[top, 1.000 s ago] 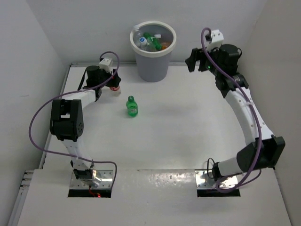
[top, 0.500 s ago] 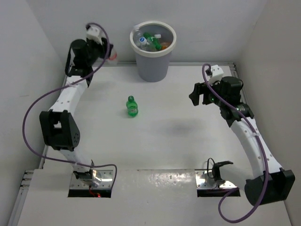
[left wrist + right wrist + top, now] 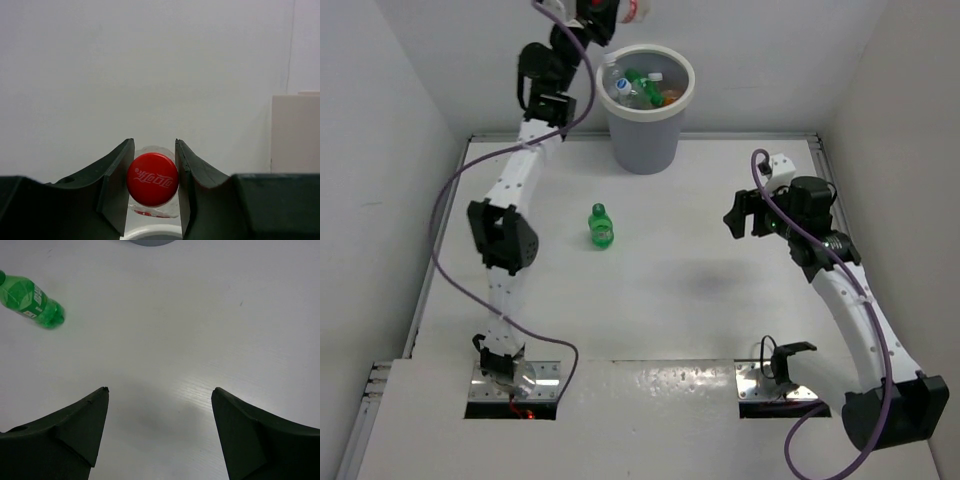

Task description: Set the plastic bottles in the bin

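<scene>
Two dark fingers of the left gripper (image 3: 152,144) are clamped on the neck of a clear red-capped bottle (image 3: 152,180) — its cap faces the wrist camera, with a plain white wall (image 3: 150,60) behind. In the overhead view this bottle is held high near the far rim of the light-grey bin (image 3: 645,140), at the end of the outstretched left arm (image 3: 515,180). Several bottles (image 3: 638,88) — clear, green, one orange — are seen inside the bin. The right gripper (image 3: 160,390) is spread wide with nothing between its jaws, above the white table (image 3: 720,300). One green bottle (image 3: 30,301) stands upright on the table, in front of the bin and well apart from both grippers.
</scene>
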`<state>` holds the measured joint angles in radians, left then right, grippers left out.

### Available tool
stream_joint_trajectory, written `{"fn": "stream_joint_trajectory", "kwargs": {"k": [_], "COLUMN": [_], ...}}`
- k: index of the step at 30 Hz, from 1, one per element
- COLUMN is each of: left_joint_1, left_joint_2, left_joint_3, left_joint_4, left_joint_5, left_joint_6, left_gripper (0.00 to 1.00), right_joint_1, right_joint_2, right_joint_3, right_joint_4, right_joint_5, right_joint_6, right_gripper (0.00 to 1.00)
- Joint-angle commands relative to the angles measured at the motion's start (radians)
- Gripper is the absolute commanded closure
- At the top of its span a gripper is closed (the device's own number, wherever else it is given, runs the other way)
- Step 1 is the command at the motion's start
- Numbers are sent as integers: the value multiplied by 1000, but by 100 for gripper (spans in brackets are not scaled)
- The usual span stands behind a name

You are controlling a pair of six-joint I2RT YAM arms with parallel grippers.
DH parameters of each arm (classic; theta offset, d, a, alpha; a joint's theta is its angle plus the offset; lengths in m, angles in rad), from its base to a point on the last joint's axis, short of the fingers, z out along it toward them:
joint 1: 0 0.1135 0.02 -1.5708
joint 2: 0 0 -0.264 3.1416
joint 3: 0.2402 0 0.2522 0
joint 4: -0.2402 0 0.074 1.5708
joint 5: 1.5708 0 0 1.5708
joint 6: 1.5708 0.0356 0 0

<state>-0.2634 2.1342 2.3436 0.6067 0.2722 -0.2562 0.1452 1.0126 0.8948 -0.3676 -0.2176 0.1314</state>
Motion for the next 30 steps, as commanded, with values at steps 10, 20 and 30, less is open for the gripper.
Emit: {"fn": "stream_joint_trajectory", "kwargs": {"k": [10,20,30], "left_joint_1": [-65,-8,220], "left_joint_2": [271,-61,-727], "left_joint_3": [121,96,-567], "left_joint_4": [-16,-90,-562], "left_joint_5": [-125,-134,-145], "left_joint_6": [52,132,101], "left_gripper": [2,0,0], "right_joint_1": [19,203,479], "right_joint_2": [-63,-3,444], "right_joint_3": [0,-48,325], "right_joint_4": [-70,108,317], "right_joint_5": [-71,-88,-115], "right_joint_6": [-84,-124,-138], "right_gripper": [18,18,13]}}
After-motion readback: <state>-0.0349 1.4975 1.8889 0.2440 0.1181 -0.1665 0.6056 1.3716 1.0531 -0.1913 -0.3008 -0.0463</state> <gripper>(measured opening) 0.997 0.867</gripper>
